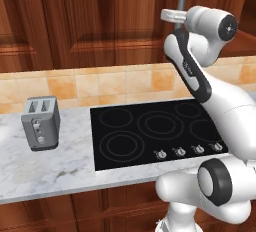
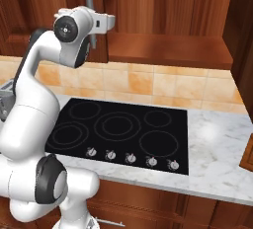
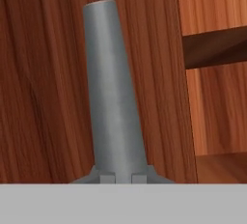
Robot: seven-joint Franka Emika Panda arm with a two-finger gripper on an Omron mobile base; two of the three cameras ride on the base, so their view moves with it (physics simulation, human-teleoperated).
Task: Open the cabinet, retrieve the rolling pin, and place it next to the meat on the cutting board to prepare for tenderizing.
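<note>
The cabinet (image 1: 100,21) hung on the wall above the counter's back edge, its door not yet open. Its grey handle (image 3: 113,92) stood upright. The gripper (image 2: 96,23) was closed on that handle, up over the stove (image 1: 155,131). This was the first step, opening. Next, the arm probably needed to pull the door outward.
</note>
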